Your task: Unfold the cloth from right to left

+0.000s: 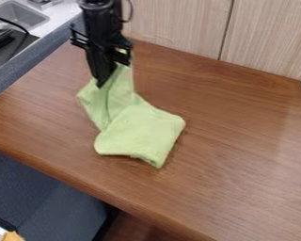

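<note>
End effector [109, 75] holding cloth [141, 133], long axis lower-rightward

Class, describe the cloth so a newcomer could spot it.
Find the brown wooden table, then the black end effector over its upper-left part in the view. The cloth runs down from there onto the wood, pale green against brown and black.

Had room over the wooden tabletop [247, 155] at the view's right; was barred by wood-grain panels [178, 28] behind and the rumpled green cloth [140, 132] left of centre.
</note>
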